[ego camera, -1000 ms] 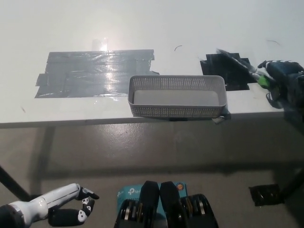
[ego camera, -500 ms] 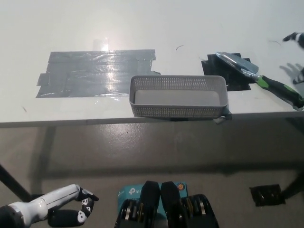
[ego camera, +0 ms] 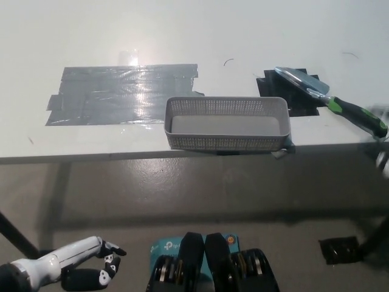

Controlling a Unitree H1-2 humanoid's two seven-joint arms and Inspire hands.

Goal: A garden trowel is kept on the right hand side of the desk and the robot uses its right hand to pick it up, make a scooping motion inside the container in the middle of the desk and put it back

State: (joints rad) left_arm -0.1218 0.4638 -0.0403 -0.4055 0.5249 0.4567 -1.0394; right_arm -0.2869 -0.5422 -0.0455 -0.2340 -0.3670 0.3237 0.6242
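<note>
The left hand (ego camera: 92, 266) hangs low at the lower left, fingers loosely apart and empty, below the surface (ego camera: 182, 36) with its grey tape (ego camera: 121, 92). The basket (ego camera: 226, 141) sits mid-surface. Just right of it the trowel (ego camera: 328, 101) lies with its blade on black tape (ego camera: 290, 91), and past its handle the right hand (ego camera: 384, 159) is an edge blur, so I cannot tell its state.

Single head-mounted camera looks steeply down, fairly far, onto desk (ego camera: 243, 30) and floor (ego camera: 182, 194); right margin possibly motion-blurred
</note>
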